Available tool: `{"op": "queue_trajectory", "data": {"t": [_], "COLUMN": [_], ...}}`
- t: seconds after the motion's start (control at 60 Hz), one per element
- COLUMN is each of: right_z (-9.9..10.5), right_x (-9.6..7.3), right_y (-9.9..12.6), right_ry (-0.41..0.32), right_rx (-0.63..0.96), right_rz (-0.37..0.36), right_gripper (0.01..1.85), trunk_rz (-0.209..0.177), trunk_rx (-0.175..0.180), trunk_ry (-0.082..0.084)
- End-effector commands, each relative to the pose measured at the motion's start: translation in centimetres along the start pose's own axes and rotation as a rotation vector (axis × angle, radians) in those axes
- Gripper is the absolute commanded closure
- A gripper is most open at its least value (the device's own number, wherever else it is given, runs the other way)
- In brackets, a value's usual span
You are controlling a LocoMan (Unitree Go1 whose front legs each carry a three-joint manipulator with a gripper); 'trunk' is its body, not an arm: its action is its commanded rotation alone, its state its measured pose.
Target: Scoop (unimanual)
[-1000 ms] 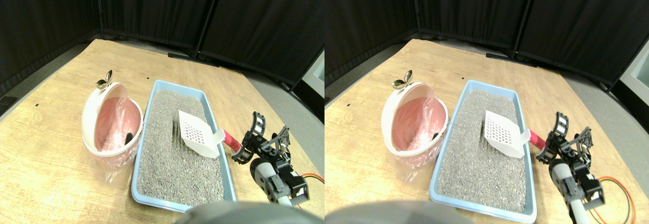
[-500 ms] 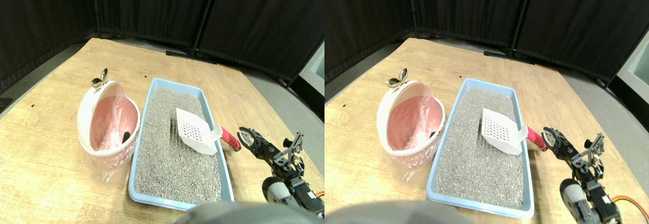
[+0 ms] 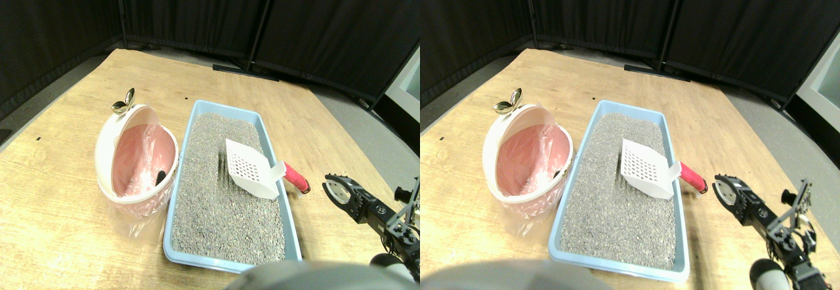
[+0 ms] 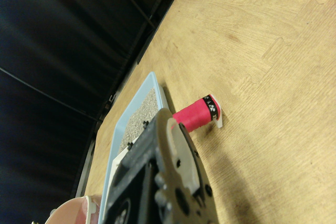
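Fingers: you cannot tell whether spread or pressed; gripper apart from scoop, at 4 o'clock of its red handle; tray holds scoop.

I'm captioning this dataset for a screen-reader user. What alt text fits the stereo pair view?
A robot gripper hovers just right of a white slotted scoop whose red handle overhangs the rim of a blue litter tray. A pink-lined white bin stands left of the tray on a wooden table.

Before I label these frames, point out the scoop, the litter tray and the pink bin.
scoop [image 3: 251,170]: stereo pair view, on its white slotted blade.
litter tray [image 3: 274,147]: stereo pair view, on its blue right rim.
pink bin [image 3: 104,147]: stereo pair view, on its white outer rim.
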Motion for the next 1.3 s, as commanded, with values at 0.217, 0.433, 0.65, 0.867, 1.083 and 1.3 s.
{"op": "queue_trajectory", "data": {"t": [0.217,0.433,0.65,0.867,1.083,1.3], "right_z": [-0.4,-0.7,-0.8,-0.9,-0.9,-1.0], "right_x": [-1.5,-1.7,-1.6,-1.4,-1.1,-0.7], "right_y": [0.4,0.6,0.8,0.9,1.2,1.3], "right_ry": [-0.064,-0.062,-0.071,-0.063,-0.071,-0.060], "right_rx": [0.027,0.020,0.017,0.022,0.022,0.014], "right_rz": [0.020,0.003,0.006,-0.016,-0.006,0.009], "right_gripper": [1.80,1.80,1.80,1.80,1.80,1.80], "trunk_rz": [-0.031,-0.048,-0.054,-0.055,-0.057,-0.052], "trunk_rx": [0.008,0.020,0.024,0.019,0.017,0.015], "trunk_ry": [0.003,0.006,0.009,0.010,0.013,0.016]}}
